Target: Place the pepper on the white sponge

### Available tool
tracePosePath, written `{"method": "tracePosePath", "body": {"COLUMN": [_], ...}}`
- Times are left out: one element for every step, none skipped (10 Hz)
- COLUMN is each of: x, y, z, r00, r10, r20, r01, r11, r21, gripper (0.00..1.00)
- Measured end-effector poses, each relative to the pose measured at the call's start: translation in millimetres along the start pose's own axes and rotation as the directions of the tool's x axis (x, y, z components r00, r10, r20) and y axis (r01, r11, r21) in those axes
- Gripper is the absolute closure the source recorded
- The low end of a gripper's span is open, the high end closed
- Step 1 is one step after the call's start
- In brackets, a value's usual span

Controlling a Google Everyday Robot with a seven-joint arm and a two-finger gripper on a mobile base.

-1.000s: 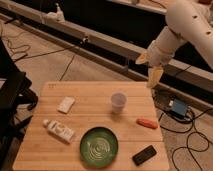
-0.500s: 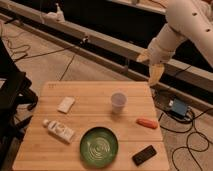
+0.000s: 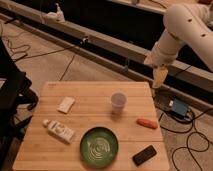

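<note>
Pepper point(image 3: 147, 123) lies flat near the right edge of the desk point(image 3: 90, 95), orange-red, tapered, its long axis roughly across the desk. The sponge point(image 3: 66, 104) sits well apart from it, toward the far left corner. Between them stands a cup point(image 3: 118, 101). A green plate point(image 3: 99, 146) is at the near edge, a black slab point(image 3: 144, 155) by the near right corner and a tube point(image 3: 59, 130) near the left edge. The white arm point(image 3: 185, 30) bends down from upper right. Its gripper point(image 3: 160, 79) hangs just beyond the far right corner, pointing down; the jaws are open.
</note>
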Motion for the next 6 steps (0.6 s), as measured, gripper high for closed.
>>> {"method": "tracePosePath", "body": {"x": [3,6,8,8,7,5], "y": [6,13,21,31,40,49], "z": [12,26,40,56,68,79], "r00": [1.000,0.999,0.998,0.994,0.986,0.973], "r10": [0.018,0.039,0.062,0.108,0.158,0.210], "r20": [-0.005,-0.009,-0.007,0.018,0.055,0.096], "r01": [-0.018,-0.039,-0.062,-0.107,-0.152,-0.197], "r11": [1.000,0.999,0.997,0.992,0.984,0.972], "r21": [-0.009,-0.021,-0.036,-0.064,-0.095,-0.130], "gripper": [0.20,0.20,0.20,0.20,0.20,0.20]}}
